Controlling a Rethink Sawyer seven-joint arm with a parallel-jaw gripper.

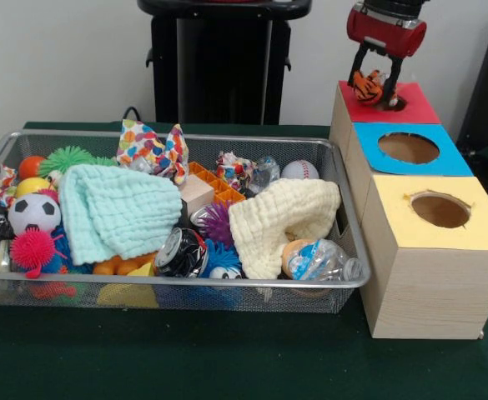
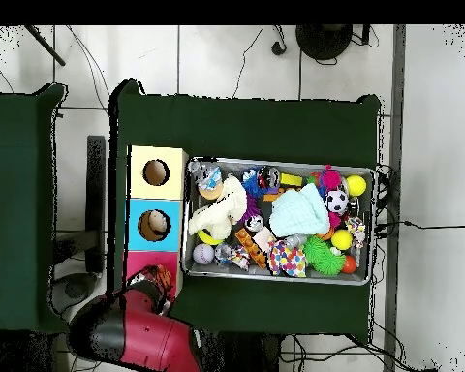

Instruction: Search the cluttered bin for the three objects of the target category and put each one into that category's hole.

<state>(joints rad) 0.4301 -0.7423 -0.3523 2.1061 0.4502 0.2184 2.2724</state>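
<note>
Gripper [image 1: 375, 86] of the red and black arm hangs over the red-topped wooden box [image 1: 410, 108], and its two dark fingers are open around a small orange striped tiger toy [image 1: 367, 86], which is at the round hole in that red top. This box is the farthest one in a row of three; next to it stands the blue-topped wooden box [image 1: 369, 142] and then the yellow-topped wooden box [image 1: 427, 275], each with one round hole on top. The row stands just beside the silver wire mesh bin [image 1: 344, 287], on the dark green table cover [image 1: 227, 358]. Inside the bin, a mint green folded cloth [image 1: 114, 208] lies near the middle and a pale yellow folded cloth [image 1: 281, 221] lies between it and the boxes. Behind the yellow cloth rests a white baseball [image 1: 299, 170]. At the bin end far from the boxes I see a black and white soccer ball [image 1: 33, 212] and a pink spiky rubber ball [image 1: 32, 248] just in front of it. In the overhead view, the arm covers part of the red-topped box, but the toy can be seen there.
</note>
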